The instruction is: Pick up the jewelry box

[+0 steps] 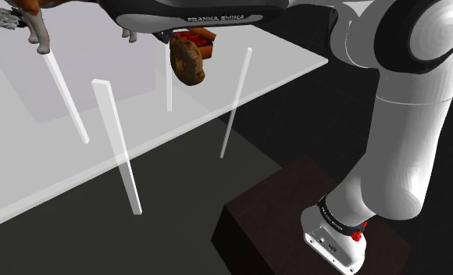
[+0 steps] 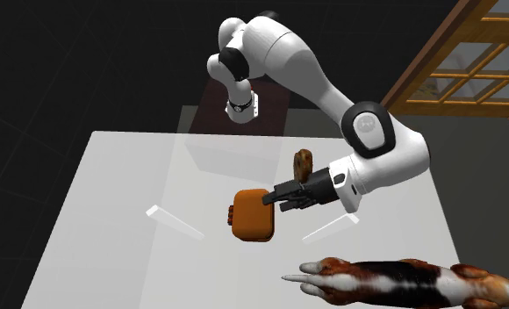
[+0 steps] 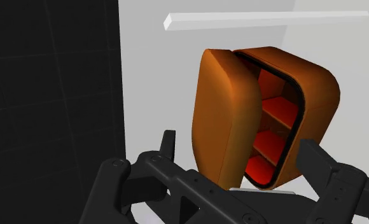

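Observation:
The jewelry box [image 3: 240,114] is an orange, rounded case standing on the white table [image 2: 112,211], its door ajar on red shelves inside. My black gripper [image 3: 243,162] is open, one finger [image 3: 168,149] on each side of the box's near end, with a gap showing between the fingers and the box. In the second exterior view the gripper [image 2: 268,200] reaches the right-hand edge of the box [image 2: 248,215] from that view's right. In the shoulder view the box [image 1: 200,39] peeks out under the forearm.
A brown ring-shaped thing [image 2: 304,162] stands just behind the gripper, also in the shoulder view [image 1: 190,62]. A brown, white and black animal figure [image 2: 393,279] lies at the table's near edge. White table legs [image 1: 119,148] show through the tabletop. The dark stand [image 1: 295,226] is beside the table.

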### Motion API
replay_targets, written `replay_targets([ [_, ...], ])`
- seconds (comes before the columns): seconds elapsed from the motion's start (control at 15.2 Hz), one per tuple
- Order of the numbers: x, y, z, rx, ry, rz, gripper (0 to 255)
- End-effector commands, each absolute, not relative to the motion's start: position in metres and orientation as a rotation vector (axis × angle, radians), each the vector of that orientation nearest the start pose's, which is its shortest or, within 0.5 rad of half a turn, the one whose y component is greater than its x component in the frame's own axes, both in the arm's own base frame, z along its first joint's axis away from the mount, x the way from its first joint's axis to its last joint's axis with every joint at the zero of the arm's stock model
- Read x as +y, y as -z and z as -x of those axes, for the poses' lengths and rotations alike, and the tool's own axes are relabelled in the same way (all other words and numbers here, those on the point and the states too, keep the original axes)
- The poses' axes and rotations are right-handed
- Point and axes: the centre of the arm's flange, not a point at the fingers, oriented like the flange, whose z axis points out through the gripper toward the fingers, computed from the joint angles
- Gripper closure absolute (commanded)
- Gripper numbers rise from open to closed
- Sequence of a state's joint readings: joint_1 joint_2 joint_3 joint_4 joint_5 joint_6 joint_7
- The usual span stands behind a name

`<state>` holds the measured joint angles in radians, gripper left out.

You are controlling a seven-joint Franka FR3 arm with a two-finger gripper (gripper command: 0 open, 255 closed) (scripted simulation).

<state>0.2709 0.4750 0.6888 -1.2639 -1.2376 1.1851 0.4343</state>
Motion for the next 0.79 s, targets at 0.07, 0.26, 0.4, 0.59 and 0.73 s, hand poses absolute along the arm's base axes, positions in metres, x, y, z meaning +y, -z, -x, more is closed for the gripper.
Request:
replay_targets([
  [0.07, 0.364, -0.555, -0.540, 0.344, -0.307, -2.103, 255],
  [0.26, 0.365, -0.555, -0.540, 0.344, -0.307, -2.103, 255],
  [0.4, 0.365, -0.555, -0.540, 0.344, -0.307, -2.103, 255],
  [0.59, 0.364, -0.555, -0.540, 0.344, -0.307, -2.103, 255],
  [0.73, 0.364, -0.566, -0.540, 0.344, -0.307, -2.103, 255],
])
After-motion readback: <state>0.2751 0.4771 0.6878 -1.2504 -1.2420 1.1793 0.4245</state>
